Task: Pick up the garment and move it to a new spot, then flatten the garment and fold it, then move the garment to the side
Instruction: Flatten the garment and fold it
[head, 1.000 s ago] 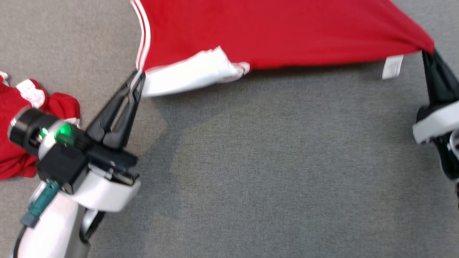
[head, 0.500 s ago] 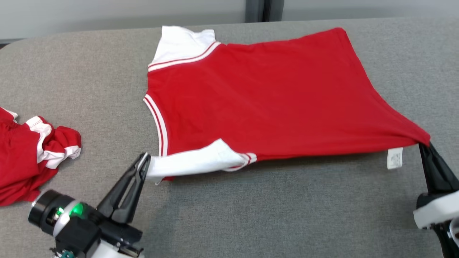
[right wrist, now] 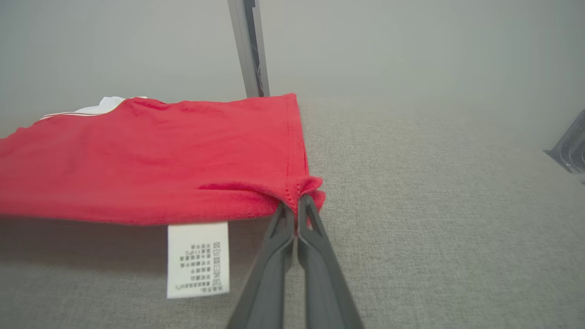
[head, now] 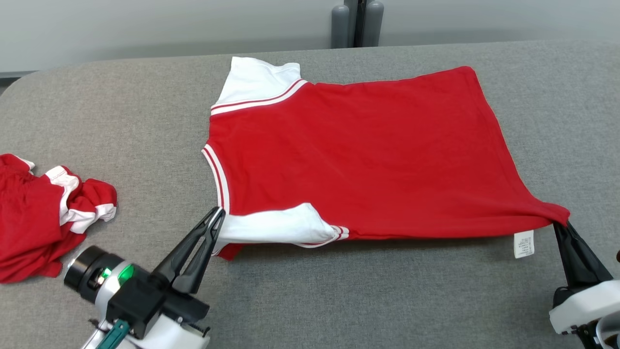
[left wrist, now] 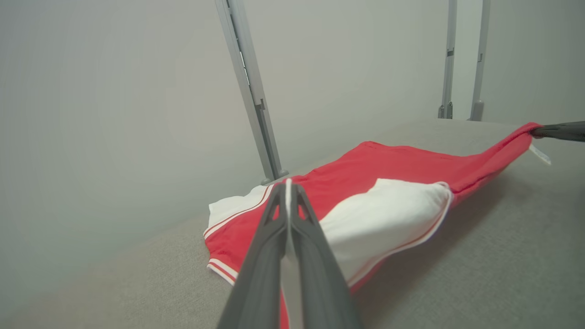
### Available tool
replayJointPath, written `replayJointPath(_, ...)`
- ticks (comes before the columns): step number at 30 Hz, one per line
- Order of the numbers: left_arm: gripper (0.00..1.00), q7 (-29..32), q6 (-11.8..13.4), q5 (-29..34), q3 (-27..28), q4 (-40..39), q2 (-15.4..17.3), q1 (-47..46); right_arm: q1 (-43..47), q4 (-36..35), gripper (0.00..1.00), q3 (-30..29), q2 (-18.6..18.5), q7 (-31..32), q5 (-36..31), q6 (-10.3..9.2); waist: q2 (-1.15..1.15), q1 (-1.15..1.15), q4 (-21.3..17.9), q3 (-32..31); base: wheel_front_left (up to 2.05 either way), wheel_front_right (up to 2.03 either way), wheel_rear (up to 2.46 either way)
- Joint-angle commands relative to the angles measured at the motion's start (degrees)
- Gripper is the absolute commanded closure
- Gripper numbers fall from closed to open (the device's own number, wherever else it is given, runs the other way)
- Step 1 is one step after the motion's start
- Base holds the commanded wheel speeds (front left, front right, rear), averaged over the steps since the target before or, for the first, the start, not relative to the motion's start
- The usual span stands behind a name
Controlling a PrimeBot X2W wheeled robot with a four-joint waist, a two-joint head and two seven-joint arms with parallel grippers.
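Garment: red fabric jersey with white sleeves, spread mid grey fabric counter, far edge resting, near edge raised. Fingers of left gripper pinch near-left white sleeve; fingers of right gripper pinch near-right hem corner. Taut pull between grips likely meant to flatten cloth.

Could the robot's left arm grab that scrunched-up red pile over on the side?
Probably, but not right away. The scrunched-up pile lies near the left gripper, with bare grey table between them. But that gripper is shut on the white sleeve of the spread shirt, so it must let go first.
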Motion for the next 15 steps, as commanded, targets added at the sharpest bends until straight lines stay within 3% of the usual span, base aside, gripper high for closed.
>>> replayJointPath(1,1.0,-0.01,-0.11,0.23,-0.39,1.44,-0.17,-2.45,-1.56,1.49,1.0,0.61,-0.09,-0.09,-0.25,-0.03,0.0,0.0,0.04,0.05,0.0,0.0,0.0)
replayJointPath(15,1.0,-0.02,-0.2,1.13,-1.1,14.91,-2.87,-16.89,-18.56,16.99,1.0,6.28,2.14,-0.09,0.34,-0.02,0.0,0.0,0.81,3.45,0.0,0.0,0.0)
